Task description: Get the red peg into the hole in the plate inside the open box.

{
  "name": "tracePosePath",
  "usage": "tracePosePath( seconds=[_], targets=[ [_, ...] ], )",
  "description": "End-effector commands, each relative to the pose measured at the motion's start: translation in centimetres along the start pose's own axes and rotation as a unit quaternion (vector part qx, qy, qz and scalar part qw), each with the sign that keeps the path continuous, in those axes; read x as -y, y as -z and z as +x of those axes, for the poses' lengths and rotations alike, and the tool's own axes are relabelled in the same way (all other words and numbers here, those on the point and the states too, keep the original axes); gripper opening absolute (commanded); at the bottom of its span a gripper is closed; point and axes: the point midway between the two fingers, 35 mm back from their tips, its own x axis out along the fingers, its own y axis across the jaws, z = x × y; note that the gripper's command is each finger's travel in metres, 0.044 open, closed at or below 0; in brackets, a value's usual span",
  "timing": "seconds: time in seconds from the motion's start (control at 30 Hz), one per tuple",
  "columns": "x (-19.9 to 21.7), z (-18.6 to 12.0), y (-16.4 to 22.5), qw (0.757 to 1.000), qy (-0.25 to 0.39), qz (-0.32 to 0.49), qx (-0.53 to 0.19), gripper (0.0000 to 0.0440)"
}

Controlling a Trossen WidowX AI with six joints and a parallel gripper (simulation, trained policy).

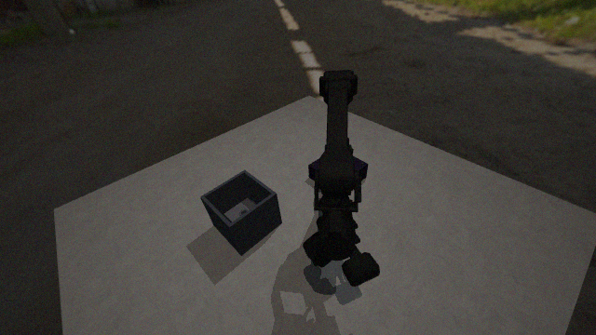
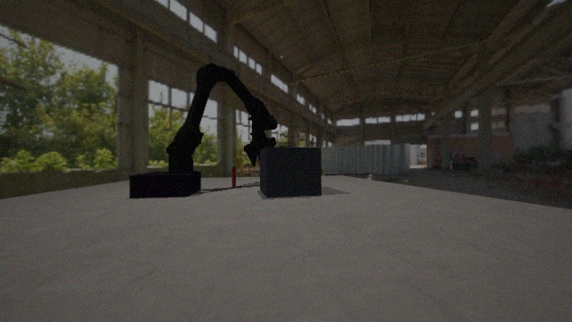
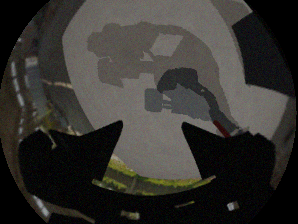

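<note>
The red peg (image 2: 233, 177) (image 3: 221, 128) stands upright on the table, between the arm's base and the box in the exterior view. The arm hides it in the top view. In the wrist view it shows just beyond the right finger, outside the gap. My gripper (image 1: 341, 261) (image 2: 253, 162) (image 3: 153, 124) is open and empty, above the table and away from the peg. The dark open box (image 1: 257, 229) (image 2: 290, 172) (image 3: 270, 55) stands upright. Inside it, part of the light plate (image 1: 233, 214) shows, with the dark hole (image 1: 243, 211).
The arm's dark purple base (image 1: 361, 169) (image 2: 164, 185) stands behind the arm in the top view. The pale table (image 1: 140, 209) (image 2: 286, 250) carries the shadows of the arm and box. Its back edges show in the top view.
</note>
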Motion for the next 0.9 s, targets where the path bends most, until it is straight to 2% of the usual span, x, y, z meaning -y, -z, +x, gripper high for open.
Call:
tracePosePath(
  seconds=[0.0,0.2,0.43,0.87],
  targets=[
    [1.8,-0.4,-0.2,0.999,0.020,0.047,0.003,0.0440],
    [5.6,-1.5,-0.1,0.988,0.054,0.145,0.010,0.0440],
    [10.1,-2.7,0.7,0.964,0.092,0.249,0.022,0.0440],
    [16.0,-3.6,2.9,0.923,0.140,0.357,0.038,0.0440]
  ],
)
